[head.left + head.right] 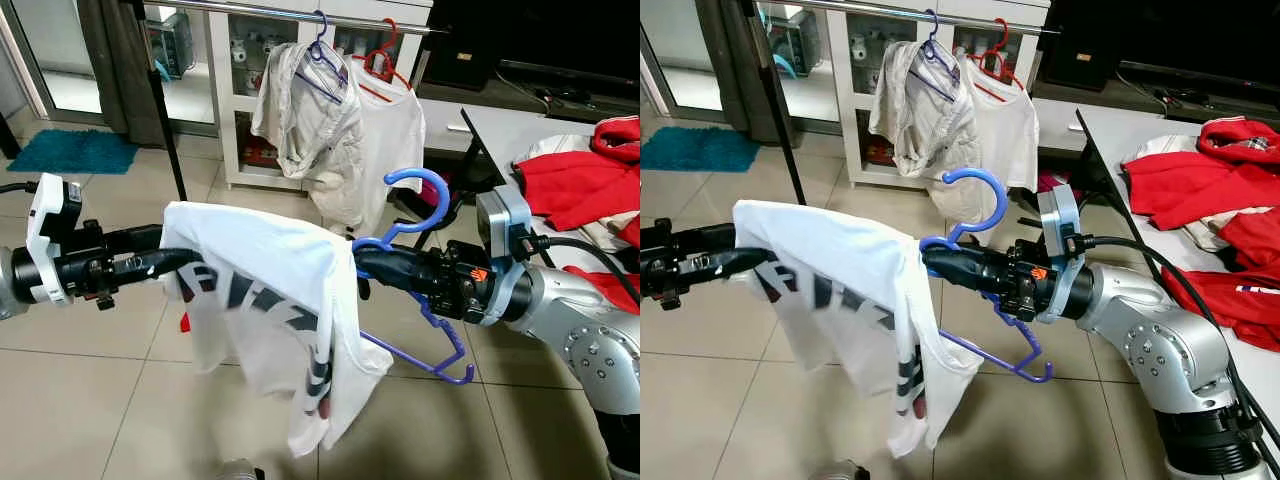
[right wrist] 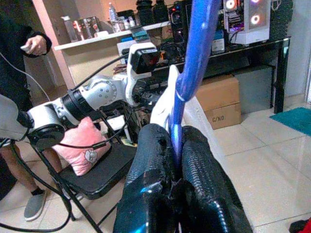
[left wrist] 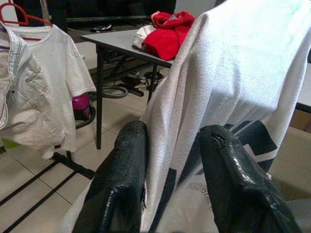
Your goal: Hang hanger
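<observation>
left eye view: white shirt point(image 1: 262, 290) hides about half of blue hanger point(image 1: 415, 190).

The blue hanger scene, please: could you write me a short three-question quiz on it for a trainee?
1. True or false: the right gripper is shut on the blue hanger near its hook.
2. The white T-shirt is: A) folded on the table; B) draped over the hanger, with the left gripper around its cloth; C) lying on the floor.
3. How many garments hang on the rail behind, and on hangers of which colours?

Key: 1. True. 2. B. 3. Two: a crumpled pale garment on a purple hanger and a white shirt on a red hanger.
</observation>
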Motion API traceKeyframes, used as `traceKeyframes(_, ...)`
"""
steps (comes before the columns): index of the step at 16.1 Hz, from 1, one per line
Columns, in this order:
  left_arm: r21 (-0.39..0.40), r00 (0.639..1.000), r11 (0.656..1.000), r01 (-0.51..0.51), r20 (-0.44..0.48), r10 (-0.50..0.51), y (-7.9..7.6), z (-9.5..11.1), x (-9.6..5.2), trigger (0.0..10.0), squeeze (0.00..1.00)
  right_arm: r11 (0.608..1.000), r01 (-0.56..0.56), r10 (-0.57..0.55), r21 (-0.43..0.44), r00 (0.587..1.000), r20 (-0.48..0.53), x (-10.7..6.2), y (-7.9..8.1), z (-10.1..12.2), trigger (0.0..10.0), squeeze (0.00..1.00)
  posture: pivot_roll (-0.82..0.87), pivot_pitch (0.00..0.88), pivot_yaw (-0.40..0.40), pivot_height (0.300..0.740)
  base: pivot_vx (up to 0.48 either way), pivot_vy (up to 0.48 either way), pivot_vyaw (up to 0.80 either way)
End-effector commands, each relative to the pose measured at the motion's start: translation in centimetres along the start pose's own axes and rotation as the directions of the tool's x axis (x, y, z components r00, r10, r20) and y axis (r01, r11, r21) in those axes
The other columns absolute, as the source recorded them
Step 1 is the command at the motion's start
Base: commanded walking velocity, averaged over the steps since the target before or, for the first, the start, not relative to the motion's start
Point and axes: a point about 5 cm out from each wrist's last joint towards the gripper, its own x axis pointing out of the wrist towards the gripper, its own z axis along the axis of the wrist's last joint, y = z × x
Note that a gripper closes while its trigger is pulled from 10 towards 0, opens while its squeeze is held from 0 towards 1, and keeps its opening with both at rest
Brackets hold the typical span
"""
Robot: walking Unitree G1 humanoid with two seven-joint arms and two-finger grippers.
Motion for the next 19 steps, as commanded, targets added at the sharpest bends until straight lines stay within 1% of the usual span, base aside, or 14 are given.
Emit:
traceKeyframes(1,0.001,1.000,1.000,0.010,-0.005,-0.010,0.0,0.1,0.3,0.0,0.00,0.999,-0.009,0.010,-0.041,1.000,0.021,-0.2,0.3,1.0,10.0,0.00,0.01,0.003,-0.068,0.740,0.000,0.000,0.00)
traceKeyframes(6,-0.008,1.000,1.000,0.010,0.002,-0.010,0.0,-0.1,0.3,0.0,0.00,0.999,-0.004,0.005,-0.041,1.000,0.023,-0.2,0.2,1.0,10.0,0.00,0.01,0.000,-0.068,0.740,0.000,0.000,0.00)
traceKeyframes(9,0.003,0.999,1.000,-0.021,0.029,0.021,0.1,0.0,0.2,0.0,0.00,0.999,0.008,-0.006,-0.045,0.999,0.033,-0.2,0.2,1.0,10.0,0.00,0.01,0.000,-0.064,0.740,0.000,0.000,0.00)
traceKeyframes(11,0.027,0.994,0.996,-0.087,0.073,0.085,0.3,0.3,0.0,0.0,0.00,0.999,0.028,-0.025,-0.047,0.998,0.050,-0.2,0.0,1.1,10.0,0.00,0.01,0.000,-0.059,0.740,0.000,0.000,0.00)
traceKeyframes(12,0.031,0.992,0.994,-0.101,0.083,0.098,0.3,0.3,-0.1,0.0,0.00,0.998,0.032,-0.029,-0.047,0.998,0.054,-0.2,0.0,1.1,10.0,0.00,0.01,0.000,-0.059,0.740,0.000,0.000,0.00)
traceKeyframes(13,0.030,0.985,0.991,-0.134,0.115,0.130,0.2,0.4,-0.3,0.0,0.00,0.998,0.046,-0.042,-0.049,0.997,0.067,-0.3,-0.1,1.2,10.0,0.00,0.01,0.000,-0.056,0.740,0.000,0.000,0.00)
traceKeyframes(17,0.016,0.957,0.974,-0.226,0.190,0.219,-0.6,0.3,-1.2,0.0,0.00,0.995,0.089,-0.084,-0.053,0.992,0.095,-0.4,-0.5,1.3,10.0,0.00,0.02,0.000,-0.049,0.740,0.000,0.000,0.00)
traceKeyframes(19,0.010,0.948,0.967,-0.253,0.203,0.245,-1.1,0.2,-1.5,0.0,0.00,0.993,0.108,-0.102,-0.053,0.989,0.105,-0.5,-0.7,1.3,10.0,0.00,0.02,0.000,-0.048,0.740,0.000,0.000,0.00)
